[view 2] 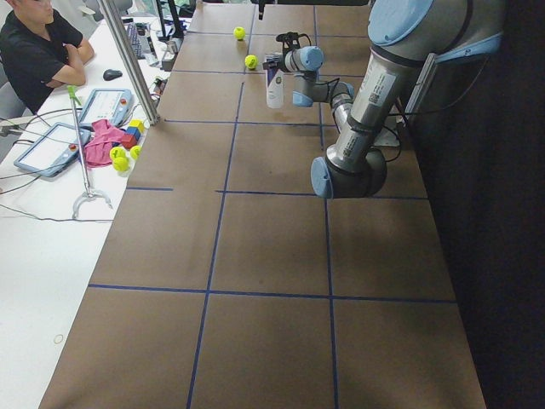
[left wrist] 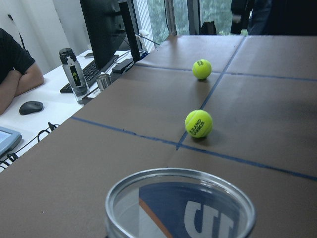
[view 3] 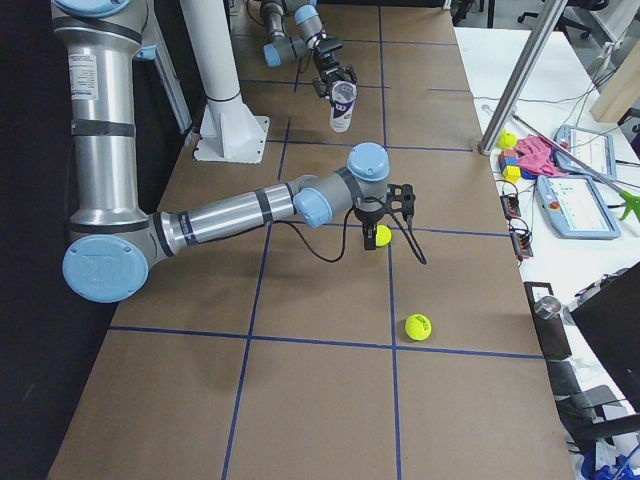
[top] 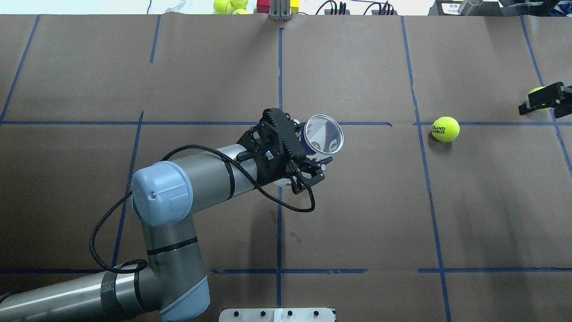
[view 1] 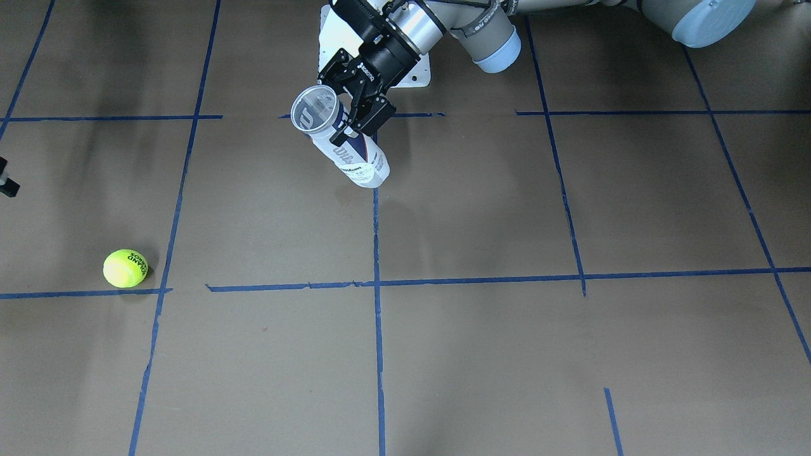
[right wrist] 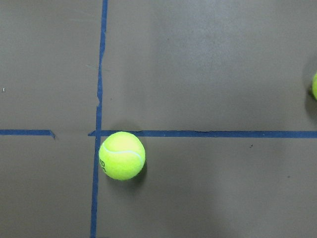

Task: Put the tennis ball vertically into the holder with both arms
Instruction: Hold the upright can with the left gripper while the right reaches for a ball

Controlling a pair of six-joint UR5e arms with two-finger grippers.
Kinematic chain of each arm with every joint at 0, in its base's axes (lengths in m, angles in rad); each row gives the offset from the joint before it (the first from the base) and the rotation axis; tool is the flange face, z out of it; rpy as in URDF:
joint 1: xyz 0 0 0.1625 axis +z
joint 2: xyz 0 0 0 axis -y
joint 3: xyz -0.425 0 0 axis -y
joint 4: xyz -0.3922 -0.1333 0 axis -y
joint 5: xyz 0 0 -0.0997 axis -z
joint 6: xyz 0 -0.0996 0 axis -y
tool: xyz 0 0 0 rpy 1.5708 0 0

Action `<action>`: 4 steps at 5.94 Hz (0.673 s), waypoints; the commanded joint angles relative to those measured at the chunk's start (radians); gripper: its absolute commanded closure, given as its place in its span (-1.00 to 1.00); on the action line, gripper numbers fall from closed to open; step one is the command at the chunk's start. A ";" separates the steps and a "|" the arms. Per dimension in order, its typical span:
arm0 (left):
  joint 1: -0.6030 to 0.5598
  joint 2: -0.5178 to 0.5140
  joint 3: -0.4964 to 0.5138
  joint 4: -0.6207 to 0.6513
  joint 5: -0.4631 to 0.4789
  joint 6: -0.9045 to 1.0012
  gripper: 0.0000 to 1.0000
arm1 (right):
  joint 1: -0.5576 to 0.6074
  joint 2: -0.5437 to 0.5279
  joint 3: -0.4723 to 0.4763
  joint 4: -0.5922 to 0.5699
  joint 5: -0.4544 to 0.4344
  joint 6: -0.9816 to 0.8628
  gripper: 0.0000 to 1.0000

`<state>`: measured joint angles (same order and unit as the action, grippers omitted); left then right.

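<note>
Overhead exterior: left claw (top: 310, 150) clenching holder (top: 324, 134) mid-surface, tube tilting, open mouth facing up. Tennis ball (top: 445, 129) lying on surface (top: 357, 223) to right, apart. Right claw (top: 543, 100) hovering at far edge over second tennis ball (top: 535, 92); open, not clenched.

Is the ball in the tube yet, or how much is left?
Not yet. Done: the left gripper holds the holder, mouth up. In hand: the right gripper is near one ball; it is open. Left: putting a ball in.
</note>
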<state>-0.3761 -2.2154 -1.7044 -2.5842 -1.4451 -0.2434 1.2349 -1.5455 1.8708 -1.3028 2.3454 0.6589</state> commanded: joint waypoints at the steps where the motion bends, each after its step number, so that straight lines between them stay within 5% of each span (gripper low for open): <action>1: 0.005 0.020 0.168 -0.385 -0.006 -0.010 -0.48 | -0.081 0.053 0.005 -0.001 -0.095 0.082 -0.98; 2: 0.005 0.020 0.251 -0.521 -0.006 -0.063 -0.48 | -0.113 0.068 0.005 -0.003 -0.147 0.084 -0.98; 4: 0.005 0.023 0.314 -0.571 -0.009 -0.117 -0.49 | -0.175 0.111 -0.010 -0.004 -0.208 0.142 -0.98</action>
<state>-0.3706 -2.1942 -1.4178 -3.1300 -1.4527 -0.3440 1.0927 -1.4600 1.8679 -1.3058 2.1760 0.7745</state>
